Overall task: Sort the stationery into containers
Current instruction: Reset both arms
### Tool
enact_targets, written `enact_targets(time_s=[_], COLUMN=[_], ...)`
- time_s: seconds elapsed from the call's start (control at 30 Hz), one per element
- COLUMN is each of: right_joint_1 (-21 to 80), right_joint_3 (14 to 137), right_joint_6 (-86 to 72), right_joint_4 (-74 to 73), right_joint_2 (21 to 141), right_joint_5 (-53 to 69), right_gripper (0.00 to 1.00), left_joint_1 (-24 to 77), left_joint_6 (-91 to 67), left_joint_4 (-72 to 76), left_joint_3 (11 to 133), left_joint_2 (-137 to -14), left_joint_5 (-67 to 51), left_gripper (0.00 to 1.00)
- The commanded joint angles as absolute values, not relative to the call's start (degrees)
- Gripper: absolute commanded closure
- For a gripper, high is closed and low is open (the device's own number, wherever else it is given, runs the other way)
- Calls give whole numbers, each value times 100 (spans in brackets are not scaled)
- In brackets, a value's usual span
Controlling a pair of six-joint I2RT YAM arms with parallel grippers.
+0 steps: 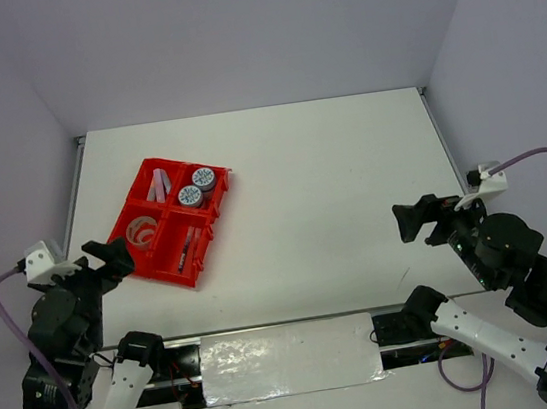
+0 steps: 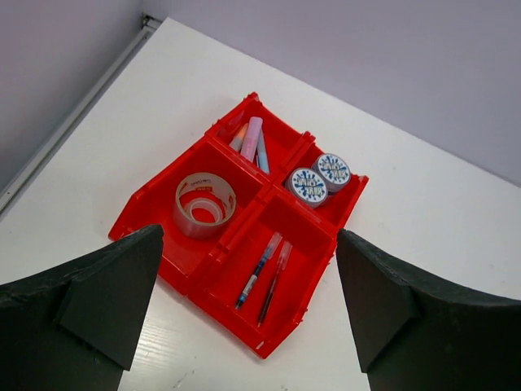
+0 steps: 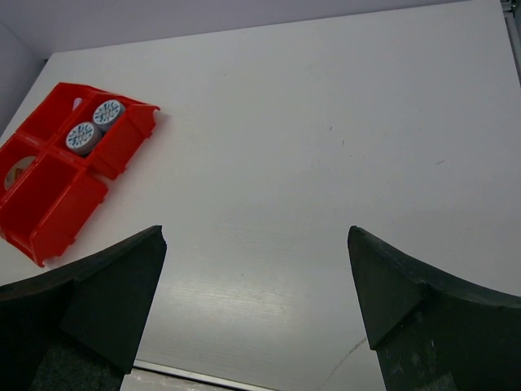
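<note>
Stationery (image 2: 308,186) lies grouped by kind inside the red tray (image 2: 151,199) — sorting apparently complete — so we see left gripper (image 2: 249,236) beside it, right gripper (image 3: 256,232) well apart, both gaping, empty.

**Left wrist view: tray filled, tool spread above it**

Left tool (image 2: 248,236) has its dark fingers (image 2: 106,301) spread wide at the lower corners, with nothing between them. The red tray (image 2: 155,199) sits skewed on the white worktop (image 2: 423,204).
- Far compartment: pink stick (image 2: 251,138) beside light-blue stick (image 2: 262,155).
- Right compartment: two blue-white tape rolls (image 2: 308,186), touching.
- Left compartment: grey tape ring (image 2: 186,220) with a smaller ring (image 2: 207,213) inside it.
- Near compartment: blue pen (image 2: 256,273) and red pen (image 2: 275,281), side by side.
</note>
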State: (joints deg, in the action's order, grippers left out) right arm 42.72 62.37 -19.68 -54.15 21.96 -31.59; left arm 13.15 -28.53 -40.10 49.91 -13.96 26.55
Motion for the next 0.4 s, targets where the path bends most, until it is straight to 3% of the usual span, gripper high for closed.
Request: enact_targets(time_s=[0.0,0.37], right_joint_1=[4280,4280], right_joint_3=[6425,6275], right_joint_6=[-2013,-2048], right_joint_4=[-5449,-5353], right_joint_2=[1970,1819], right_joint_5=[-3102,-3146], right_gripper=[0,0], left_joint_1=[1301,1318], left_joint_6=[-2812,-2892], left_joint_4=[-3877,-3841], left_joint_3=[5010,4957], left_joint_2=[-950,-800], left_joint_5=[2804,2971], left_gripper=[1,1])
